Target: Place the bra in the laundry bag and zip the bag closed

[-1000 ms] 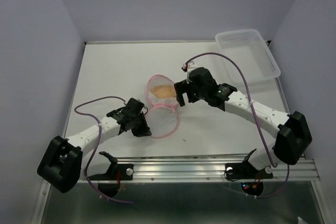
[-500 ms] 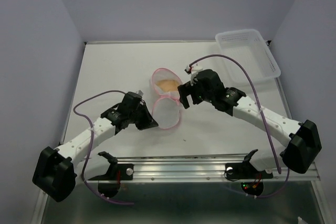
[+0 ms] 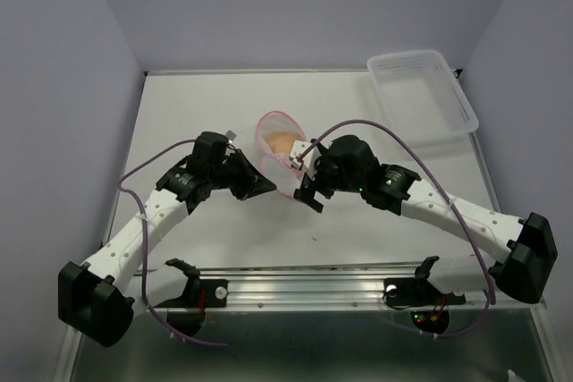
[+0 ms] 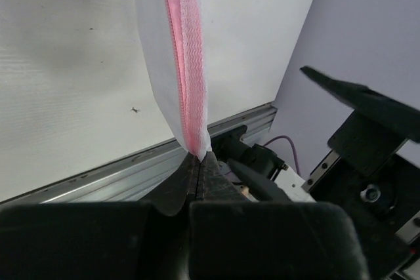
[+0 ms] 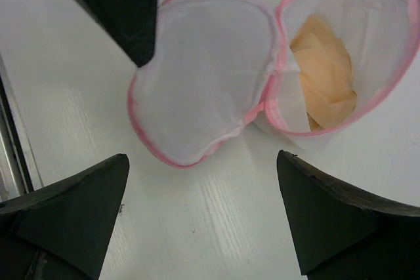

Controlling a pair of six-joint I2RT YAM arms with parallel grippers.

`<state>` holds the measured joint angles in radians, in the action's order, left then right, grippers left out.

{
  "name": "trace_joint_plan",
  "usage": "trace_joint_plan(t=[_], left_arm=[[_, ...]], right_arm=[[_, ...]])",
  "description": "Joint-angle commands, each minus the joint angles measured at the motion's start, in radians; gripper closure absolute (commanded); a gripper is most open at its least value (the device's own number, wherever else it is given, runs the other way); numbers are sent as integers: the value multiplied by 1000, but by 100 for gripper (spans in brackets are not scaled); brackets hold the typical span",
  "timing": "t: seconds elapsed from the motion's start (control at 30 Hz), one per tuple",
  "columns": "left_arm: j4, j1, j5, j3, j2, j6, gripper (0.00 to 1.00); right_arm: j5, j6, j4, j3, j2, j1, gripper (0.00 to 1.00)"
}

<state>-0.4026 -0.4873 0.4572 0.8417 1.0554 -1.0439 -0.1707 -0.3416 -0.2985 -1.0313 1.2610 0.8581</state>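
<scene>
The left claw is clenched, and the pink zipper rim of the laundry bag is pinched between its closed fingertips. From the left wrist, the white mesh flap is seen edge-on, running straight away from the tips with the pink band along its middle. Seen from above, the gripped flap lies just to the right of this claw, and the rounded body of the bag sits just beyond it, farther from the arm bases.

The right claw is spread wide and nothing is held in it. It is poised above the bag, with one finger to either side of the near edge of the flap. The bag is seen unzipped. Its flap is folded out to the left under this claw, and the open cup lies ahead and to the right. The bra, a crumpled tan bundle, is seen inside that cup; from above it shows through the pink-rimmed opening just beyond both claws.

The bag rests on the white table. A clear plastic basket stands well apart, beyond and to the right of the right claw, at the far right corner. A metal rail runs along the near edge behind both claws.
</scene>
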Motion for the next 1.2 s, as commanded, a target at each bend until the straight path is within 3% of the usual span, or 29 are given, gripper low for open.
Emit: trace_joint_plan(t=[0.0,0.23,0.43,0.57,0.6,0.63,0.67,0.7,0.8,0.87,0.9,1.03,1.17], left_arm=[[-15,39,66,42,-6,-54,100],[-21,93,83,57,-11,-70,100],[-5,115,97,62,-31,-62,100],[30,127,124,28,-38,-73,100],[54,128,127,20,-46,-83,100],[54,128,132,14,-48,-84,100],[83,130,138,8,-51,-88,100],[94,130,143,5,-52,-90,100],[128,131,136,10,-54,-73,98],[120,139,106,33,-51,-58,71],[122,145,94,49,-48,-35,39],[131,165,61,95,-43,22,1],[99,191,20,141,-34,83,1]], right_arm=[[-93,-168,18,-7,23,65,0],[-139,-186,-11,-67,80,88,0],[-121,-111,90,-58,133,98,3],[-47,-50,123,-88,204,98,30],[-38,-45,131,-90,213,98,44],[-24,-40,131,-93,222,98,44],[24,-34,145,-95,228,98,72],[57,-19,153,-96,232,98,82],[153,10,193,-116,227,98,95],[160,18,193,-151,219,98,99],[145,29,191,-160,218,98,99],[117,82,167,-196,219,88,99],[63,130,72,-285,276,29,99]])
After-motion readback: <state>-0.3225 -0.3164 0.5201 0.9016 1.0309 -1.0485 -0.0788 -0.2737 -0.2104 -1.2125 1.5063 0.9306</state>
